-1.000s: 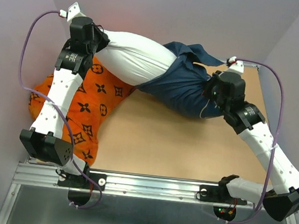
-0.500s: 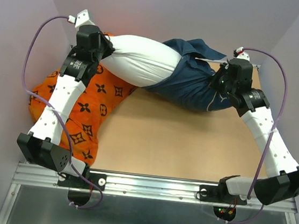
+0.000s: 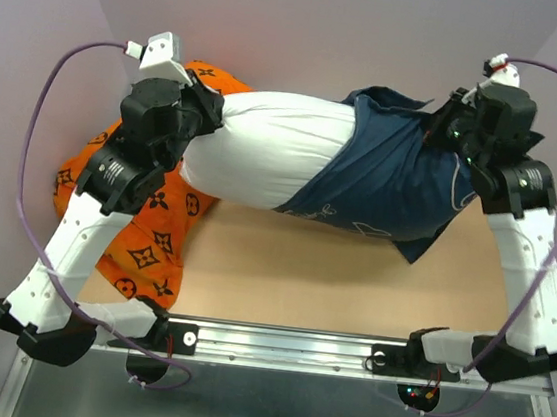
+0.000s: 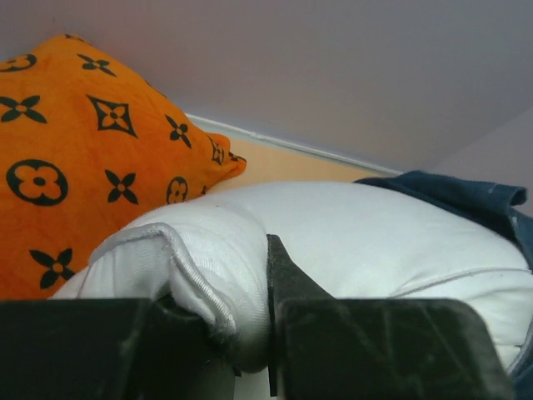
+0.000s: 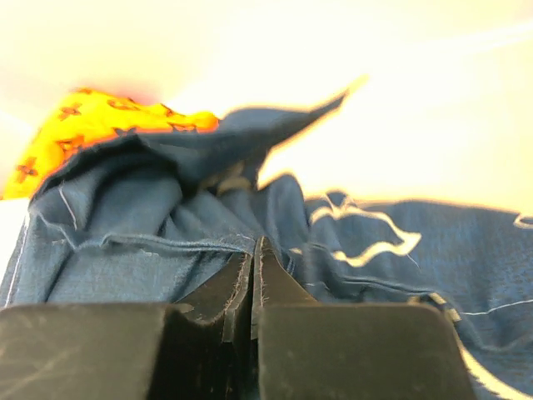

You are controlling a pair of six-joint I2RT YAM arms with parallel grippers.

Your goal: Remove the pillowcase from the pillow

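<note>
Currently the left hand [image 4: 268, 250] grips one end of the plump white pillow [image 3: 275, 153] beside the orange patterned cushion [image 3: 148, 249]; the right hand [image 5: 252, 250] pinches the navy fabric pillowcase [image 3: 392, 181] beyond.

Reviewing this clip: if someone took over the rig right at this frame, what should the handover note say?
Left hand: shut on a corner of the pillow.
Right hand: shut on the pillowcase fabric.
Position: pillow and pillowcase are stretched between the two hands across the far side of the table; the orange cushion lies at the left.
Done: about half the pillow is bared.
Left: probably pull the hands further apart until the pillowcase slips fully off.
</note>
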